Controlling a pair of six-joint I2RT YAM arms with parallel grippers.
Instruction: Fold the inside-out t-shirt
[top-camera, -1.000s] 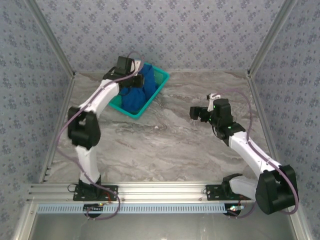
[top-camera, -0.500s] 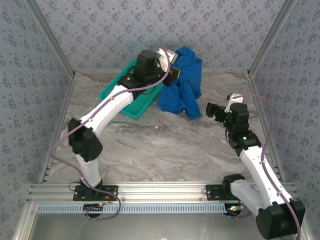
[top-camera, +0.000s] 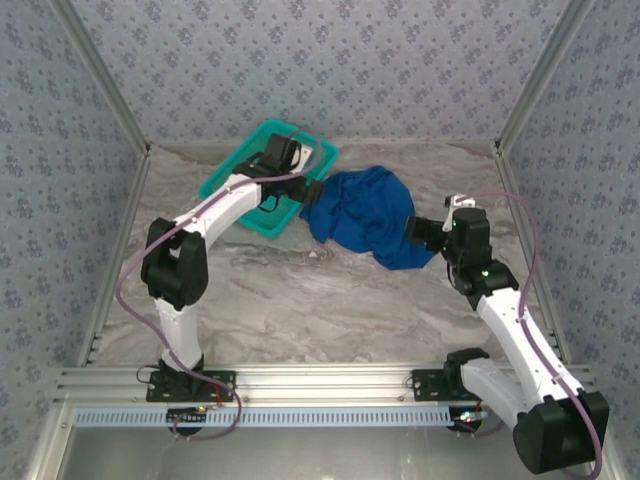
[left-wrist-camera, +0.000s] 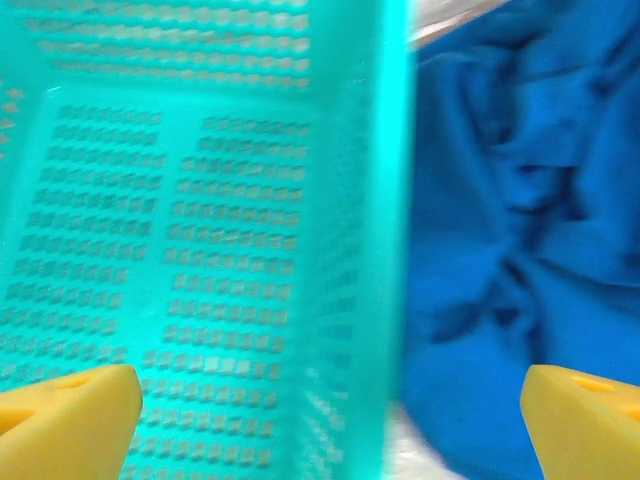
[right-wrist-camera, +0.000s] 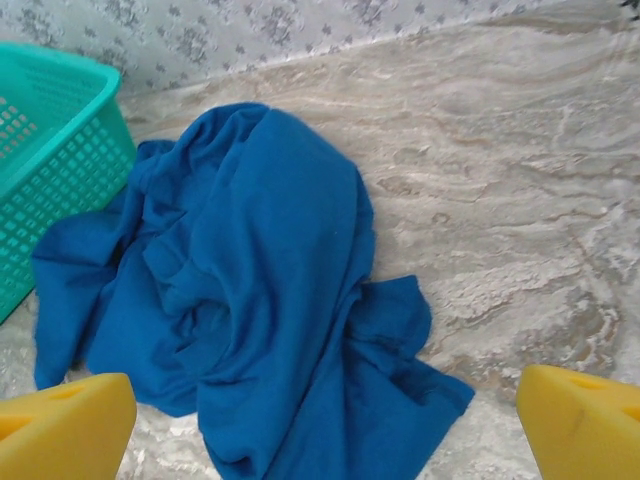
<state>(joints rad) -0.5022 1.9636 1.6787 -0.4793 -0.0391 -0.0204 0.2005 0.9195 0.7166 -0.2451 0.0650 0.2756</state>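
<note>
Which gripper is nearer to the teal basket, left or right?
Left. The left gripper is at the edge of the basket next to the t-shirt; the right gripper is on the t-shirt's other side.

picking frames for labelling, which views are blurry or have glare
Left wrist: blurred, the teal plastic mesh basket wall and royal-blue cotton t-shirt folds smeared soft. Right wrist: t-shirt and marble-patterned table sharp, no glare. Top external: evenly lit, only faint shadows.

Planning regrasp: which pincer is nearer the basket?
The left pincer: it hangs at the wall of the teal basket, t-shirt alongside. The right pincer sits across the t-shirt.
</note>
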